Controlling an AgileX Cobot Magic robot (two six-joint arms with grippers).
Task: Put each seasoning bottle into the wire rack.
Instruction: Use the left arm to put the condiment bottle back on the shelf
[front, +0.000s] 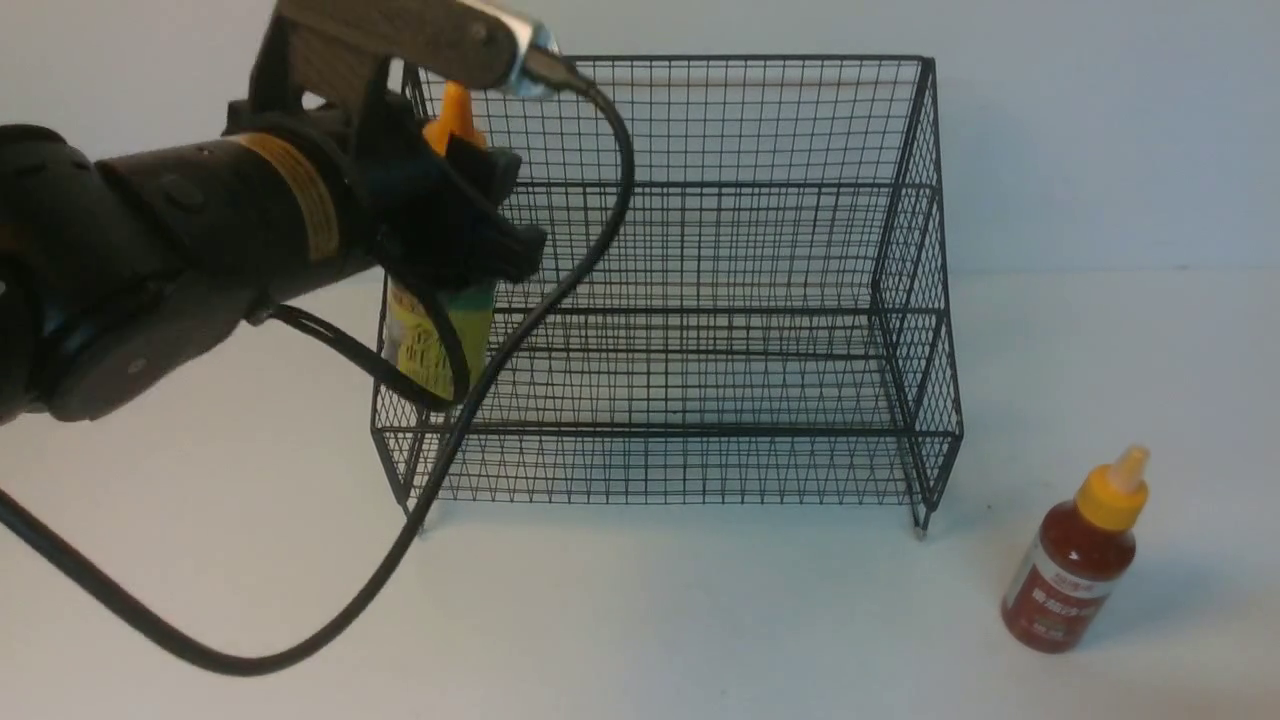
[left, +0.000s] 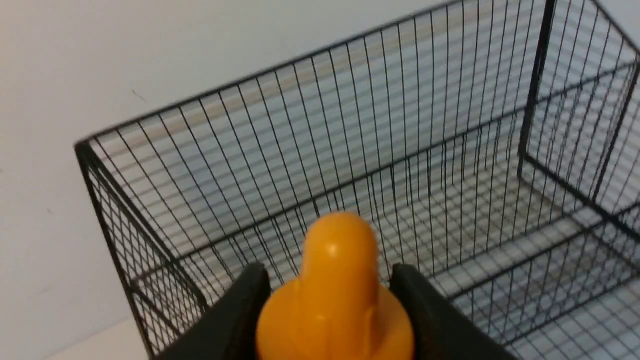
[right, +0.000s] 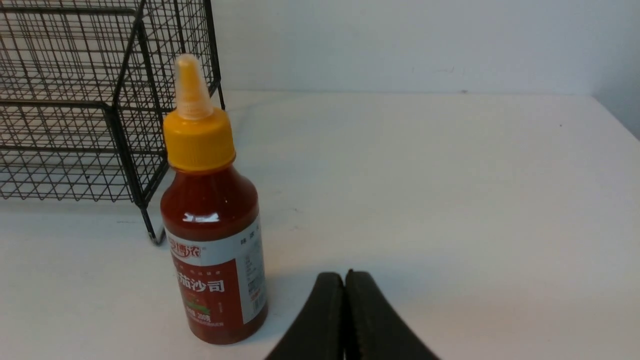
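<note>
The brown sauce bottle (front: 440, 345) hangs upright at the left end of the wire rack (front: 700, 430), left of centre in the front view. The left fingers (left: 235, 325) clamp it at its orange cap (left: 332, 295), leaving the base free to settle on a tier. Whether it touches the wire cannot be told. The red sauce bottle (front: 1075, 565) stands on the table (front: 640, 620) at lower right, near the rack's corner. The right fingers (right: 325, 320) sit close by it, pressed together and empty.
</note>
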